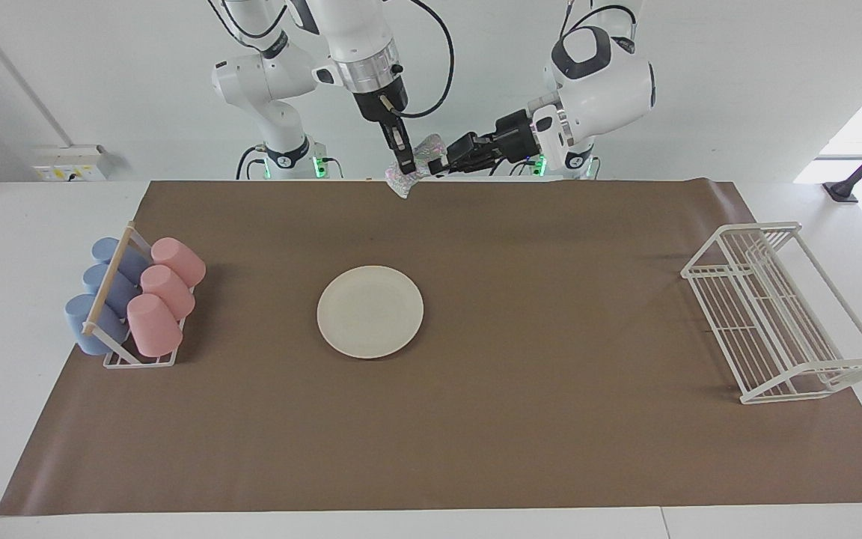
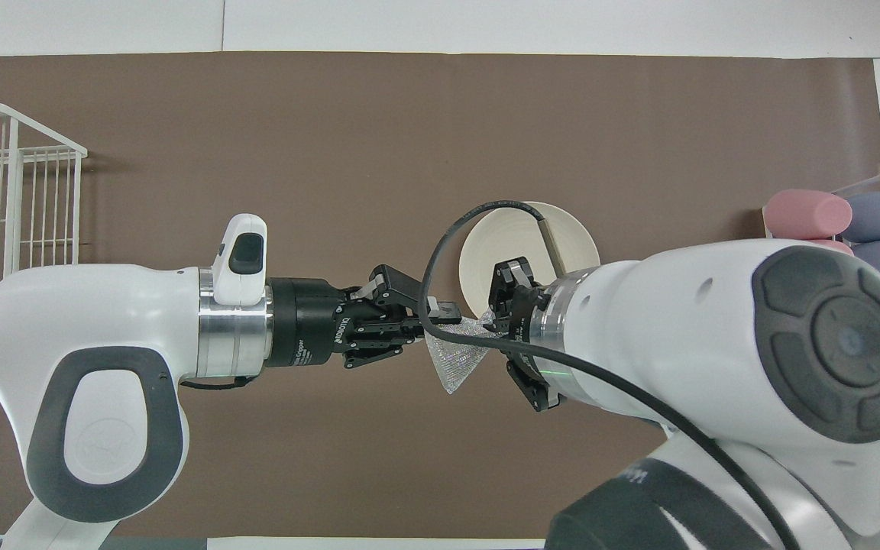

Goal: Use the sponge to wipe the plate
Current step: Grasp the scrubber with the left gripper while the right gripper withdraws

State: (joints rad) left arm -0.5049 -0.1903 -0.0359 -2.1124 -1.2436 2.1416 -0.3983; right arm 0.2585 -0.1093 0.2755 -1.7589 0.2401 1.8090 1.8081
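Note:
The silvery mesh sponge [image 1: 410, 174] hangs in the air over the middle of the mat, a little toward the robots, stretched between both grippers; it also shows in the overhead view [image 2: 455, 359]. My left gripper [image 1: 437, 163] reaches in level and is closing on one corner [image 2: 431, 328]. My right gripper [image 1: 404, 163] points down and is shut on the other corner [image 2: 498, 321]. The cream-white plate [image 1: 370, 311] lies bare on the brown mat, farther from the robots than the sponge. In the overhead view the plate [image 2: 505, 237] is partly hidden by my right arm.
A rack of blue and pink cups [image 1: 135, 299] lies at the right arm's end of the mat [image 2: 829, 218]. A white wire rack [image 1: 775, 314] stands at the left arm's end [image 2: 4, 221]. The brown mat [image 1: 551, 419] covers most of the table.

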